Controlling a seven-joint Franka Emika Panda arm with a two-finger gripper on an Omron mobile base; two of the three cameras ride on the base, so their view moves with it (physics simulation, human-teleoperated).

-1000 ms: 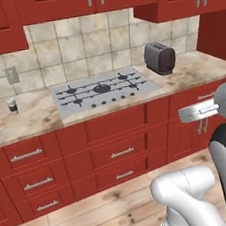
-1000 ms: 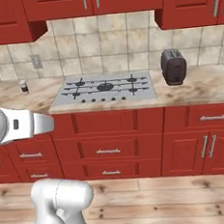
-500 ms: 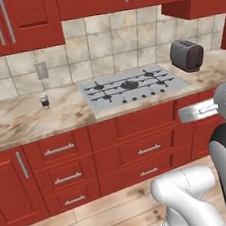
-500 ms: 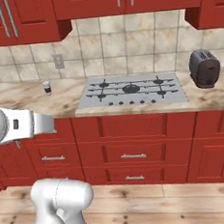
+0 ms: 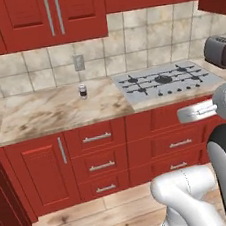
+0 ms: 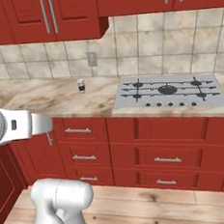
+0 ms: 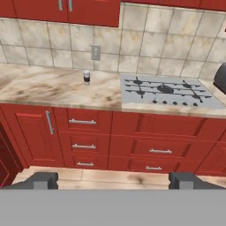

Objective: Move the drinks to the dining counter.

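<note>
Nothing is moved yet: the small white container point(image 5: 83, 91) stands on the surface point(image 5: 49, 113) beside the stove point(image 5: 163, 80); the fingers point(image 7: 114, 180) are apart, holding nothing.

Veined marble worktop point(image 5: 49, 113), glossy red cabinets point(image 5: 42, 169), brushed-steel hob point(image 5: 164, 81).

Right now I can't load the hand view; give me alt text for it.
A small white container with a dark band stands on the marble worktop, left of the steel gas hob and below a wall outlet. Red drawers and cabinets run beneath; the open tool is far short of the worktop.
</note>
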